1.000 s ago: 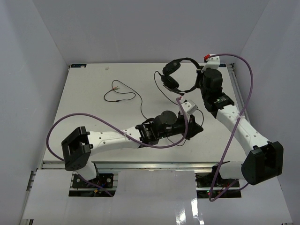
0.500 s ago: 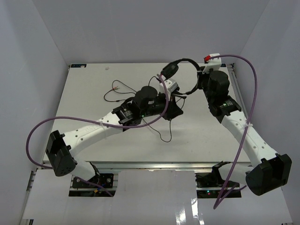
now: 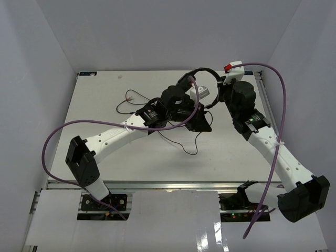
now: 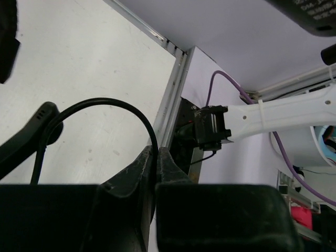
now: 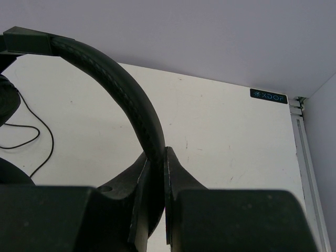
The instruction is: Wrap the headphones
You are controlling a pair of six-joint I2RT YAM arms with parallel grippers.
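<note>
1. White table (image 3: pixel 105 115) inside pale walls (image 3: pixel 157 31): the headphones (image 3: pixel 206 69) are at its far side, right of centre, held up off the surface by their headband (image 5: pixel 131 105)
2. The right gripper (image 5: pixel 155 173) is clamped on that headband, with the arch running between its fingers, and it has barely shifted over the last second
3. The change is on the other side. The left gripper (image 4: pixel 156 157), pinched tight on the thin cord (image 4: pixel 105 102), has shifted slightly back and to the left, still near the middle of the table. It now sits just beside the earcups and hides most of them from above
4. I judge this to be a winding pass in progress, with the cord being carried around the headphones. Slack still trails toward the near side (image 3: pixel 190 151) and off to the left (image 3: pixel 131 100), so much of the wrapping remains
5. Further out, purple cables (image 3: pixel 50 152) loop off both arms, and a metal rail (image 4: pixel 170 105) runs along the table's edge
</note>
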